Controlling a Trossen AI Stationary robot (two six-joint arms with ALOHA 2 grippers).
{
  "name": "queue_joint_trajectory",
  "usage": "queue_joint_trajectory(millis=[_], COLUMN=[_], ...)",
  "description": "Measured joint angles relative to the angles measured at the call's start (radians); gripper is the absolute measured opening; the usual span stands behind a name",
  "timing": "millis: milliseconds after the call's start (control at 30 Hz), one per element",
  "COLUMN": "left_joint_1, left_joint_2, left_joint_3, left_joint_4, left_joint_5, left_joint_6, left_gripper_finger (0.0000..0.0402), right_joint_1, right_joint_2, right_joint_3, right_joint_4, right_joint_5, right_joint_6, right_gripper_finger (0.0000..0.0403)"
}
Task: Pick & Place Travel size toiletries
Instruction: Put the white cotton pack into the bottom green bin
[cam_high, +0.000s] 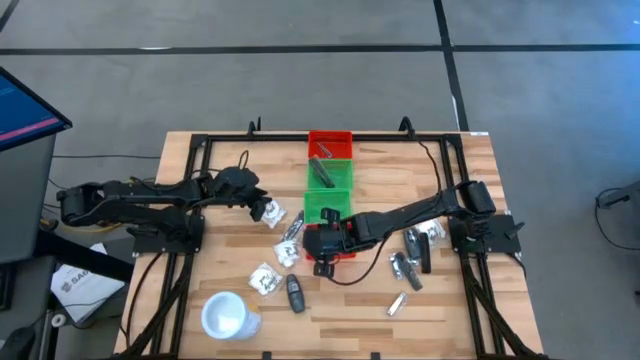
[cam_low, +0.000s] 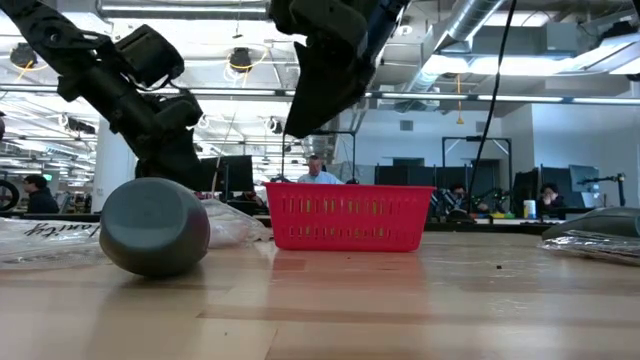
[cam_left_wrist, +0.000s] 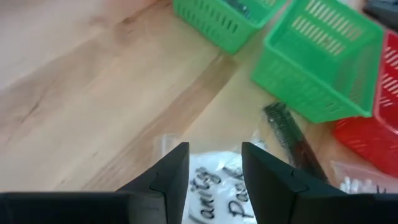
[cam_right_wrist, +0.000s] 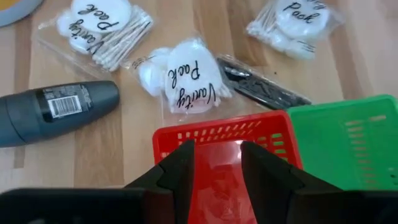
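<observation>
Wooden counter (cam_high: 440, 170) holds it all. Left gripper (cam_left_wrist: 214, 177) hangs with fingers apart over a crinkly packet (cam_left_wrist: 217, 186); nothing is held. It looks light and slippery; pinching its middle seems best. Right gripper (cam_right_wrist: 217, 165), fingers apart and not holding anything, hovers above the red bin (cam_right_wrist: 224, 155), which looks bare. More packets (cam_right_wrist: 183, 78) lie nearby.

You see grey floor (cam_high: 300, 90) crossed by dark seam lines around wooden table (cam_high: 230, 210). Monitor (cam_high: 25, 120) at far left. Behind table: open office, ceiling ducts (cam_low: 520, 30), desks, seated people (cam_low: 318, 170).
</observation>
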Motion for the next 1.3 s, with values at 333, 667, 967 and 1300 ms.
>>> queue_joint_trajectory(millis=[333,667,967,1300], left_joint_1=[0.021,0.021,0.021,0.021], left_joint_2=[0.021,0.092,0.194,0.161], left_joint_3=[0.001,0.0,0.003,0.001], left_joint_4=[-0.049,-0.047,-0.032,-0.042], left_joint_5=[0.089,0.088,0.088,0.088], left_joint_6=[-0.004,-0.004,-0.004,-0.004], left_gripper_finger=[0.014,0.014,0.0122,0.0005], right_joint_1=[0.046,0.075,0.079,0.079], right_joint_2=[0.0,0.0,0.0,0.0], right_joint_3=[0.0,0.0,0.0,0.0], right_joint_4=[-0.094,-0.117,-0.118,-0.102], right_joint_5=[0.112,0.16,0.164,0.164], right_joint_6=[0.091,0.114,0.125,0.125], right_gripper_finger=[0.0122,0.0122,0.0122,0.0122])
